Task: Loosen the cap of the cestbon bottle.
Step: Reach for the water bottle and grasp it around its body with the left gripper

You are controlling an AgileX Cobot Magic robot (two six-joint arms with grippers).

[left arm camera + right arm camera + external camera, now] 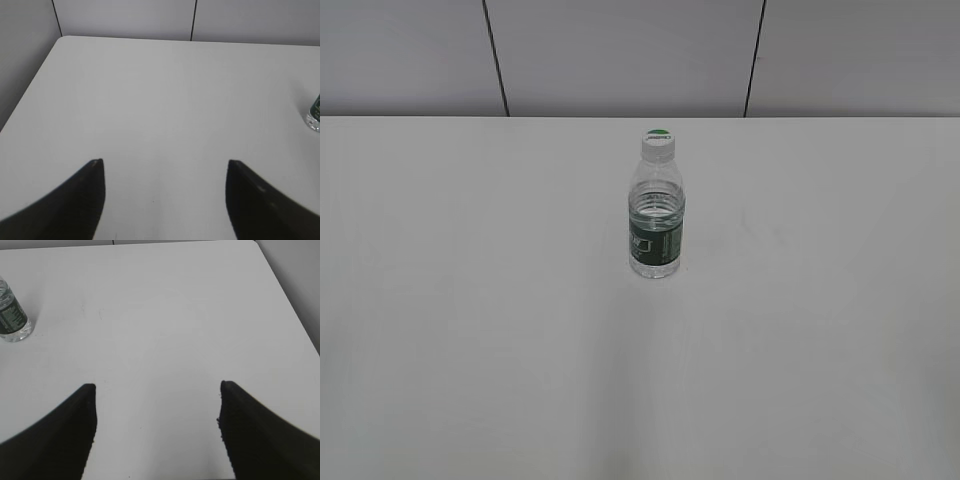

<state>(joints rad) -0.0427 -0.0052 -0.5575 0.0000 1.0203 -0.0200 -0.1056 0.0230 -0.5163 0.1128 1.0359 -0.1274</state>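
Note:
The cestbon bottle (657,220), clear with a dark green label band, stands upright near the middle of the white table (470,300). Its white cap (659,144) with a green patch sits on top. In the left wrist view only the bottle's lower edge (315,112) shows at the far right. In the right wrist view its lower part (12,317) shows at the far left, the cap out of frame. My left gripper (165,162) is open and empty over bare table. My right gripper (157,386) is open and empty too. Neither gripper shows in the exterior view.
A grey panelled wall (620,55) runs behind the table's far edge. The table's left edge (30,95) shows in the left wrist view and its right edge (290,305) in the right wrist view.

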